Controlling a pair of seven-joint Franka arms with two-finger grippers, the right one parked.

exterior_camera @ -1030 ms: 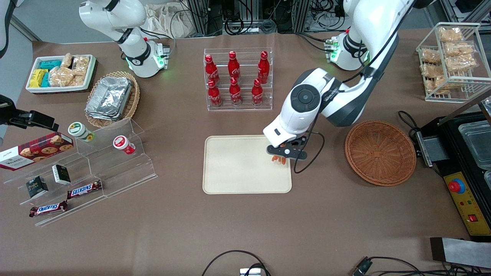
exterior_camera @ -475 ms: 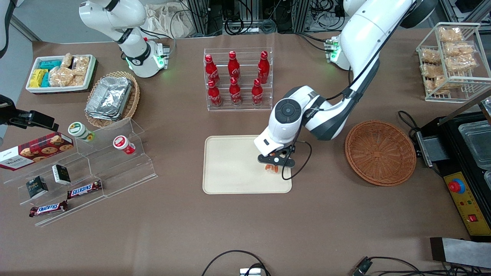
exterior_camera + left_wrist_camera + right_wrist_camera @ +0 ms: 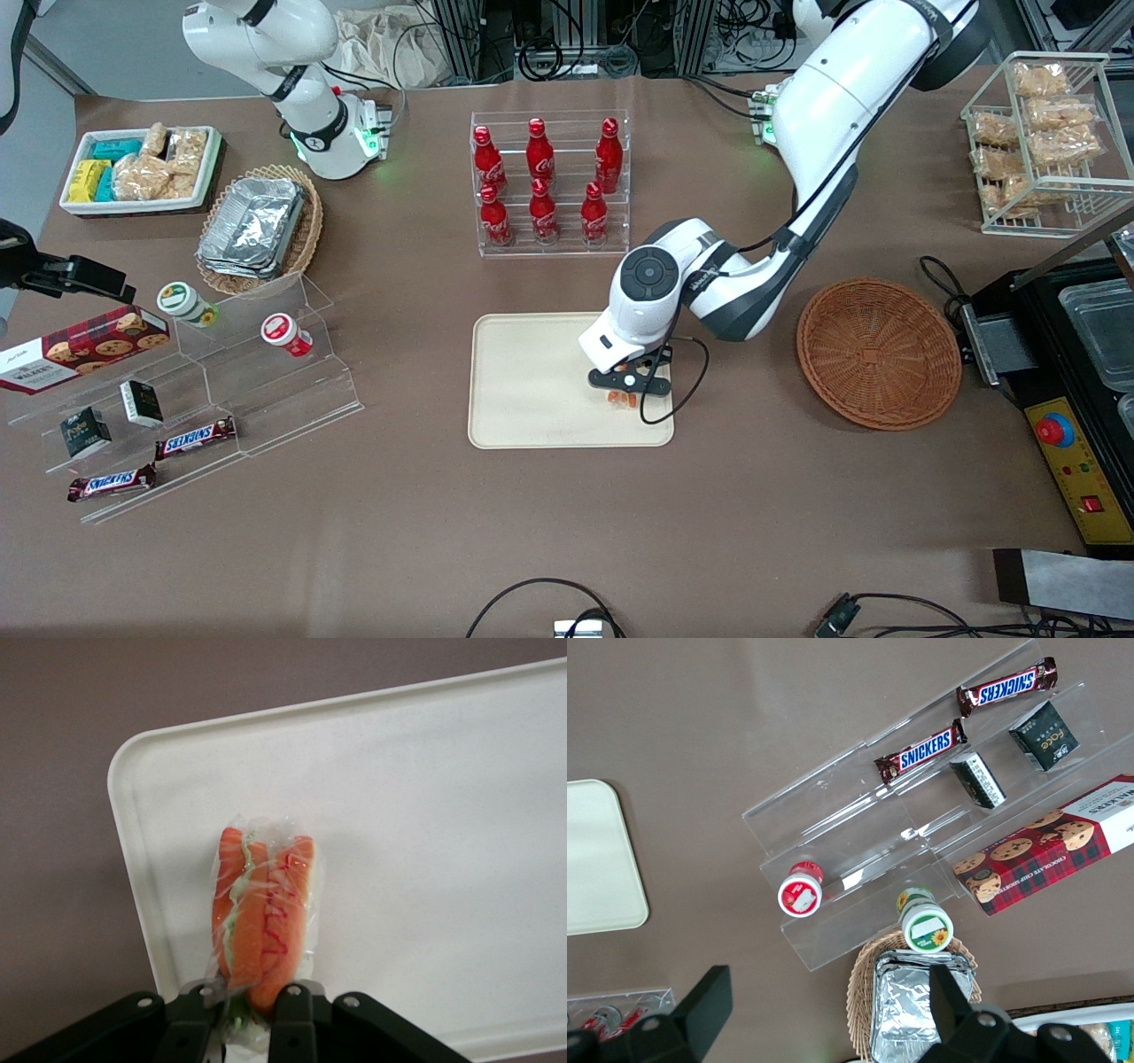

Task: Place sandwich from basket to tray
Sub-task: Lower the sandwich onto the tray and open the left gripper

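Note:
My left gripper (image 3: 625, 392) hangs low over the cream-beige tray (image 3: 532, 390), near the tray's corner nearest the front camera and toward the working arm's end. It is shut on the sandwich (image 3: 623, 400), a clear-wrapped wedge with orange, pink and green filling. In the left wrist view the sandwich (image 3: 263, 912) sticks out from between the black fingers (image 3: 292, 1019) of the gripper (image 3: 248, 1014), above the tray (image 3: 425, 815). I cannot tell whether the sandwich touches the tray. The round reddish-brown basket (image 3: 877, 353) stands beside the tray toward the working arm's end, with nothing in it.
An acrylic rack of red cola bottles (image 3: 545, 182) stands farther from the front camera than the tray. A clear stepped stand (image 3: 221, 390) with snack bars, cups and boxes lies toward the parked arm's end. A wire basket of bagged snacks (image 3: 1036, 133) and a black machine (image 3: 1072, 372) lie toward the working arm's end.
The left gripper has carried the sandwich further over the tray, toward the parked arm's end and nearer the front camera, and lower.

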